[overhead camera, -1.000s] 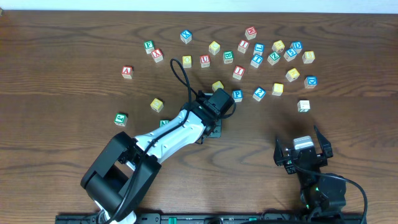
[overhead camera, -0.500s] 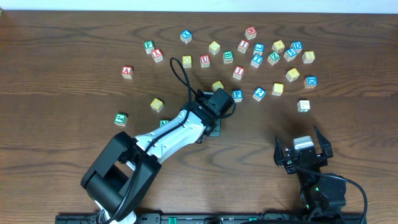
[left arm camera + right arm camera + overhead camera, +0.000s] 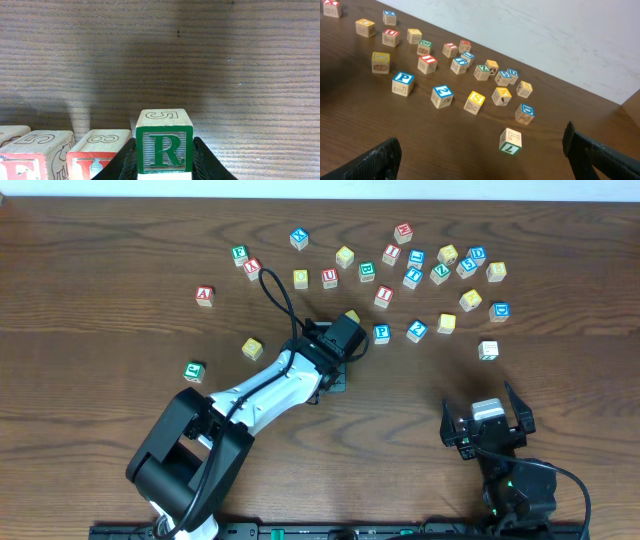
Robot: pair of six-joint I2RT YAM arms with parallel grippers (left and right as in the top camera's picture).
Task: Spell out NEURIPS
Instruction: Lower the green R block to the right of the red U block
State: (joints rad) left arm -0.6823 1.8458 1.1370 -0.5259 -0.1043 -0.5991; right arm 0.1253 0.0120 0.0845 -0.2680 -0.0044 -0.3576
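Wood table [image 3: 80, 240] carries everything: loose cubes [image 3: 440, 270] bunch toward the far edge right of centre, while the word row is going down mid-table, under the left arm [image 3: 265, 385], so the overhead view can't see it. Over by the near edge on the right, the right gripper [image 3: 480, 398] has its jaws spread full wide with nothing between them. My read is that it's parked there so it doesn't sweep the pile. On the other side the left gripper [image 3: 164, 155] is pinched on the green R cube [image 3: 164, 132], one jaw on each side face. The letter faces the wrist cam upright, which keeps it square to the row. R sits just right of the red U cube [image 3: 97, 152] with a small gap, not touching. The red E cube [image 3: 32, 155] is close against U's left. One more cube top [image 3: 10, 132] shows at the frame edge, letter unreadable, presumably N. Can't tell if R is seated on the table or a shade above it. R placement is the step in hand, roughly halfway through. Left to fetch: red I cube [image 3: 384, 296], blue P cube [image 3: 381, 333], yellow S cube [image 3: 446, 323], all between mid-table and the far edge. Next move needs R set in line with U, then a release that doesn't nudge the row.
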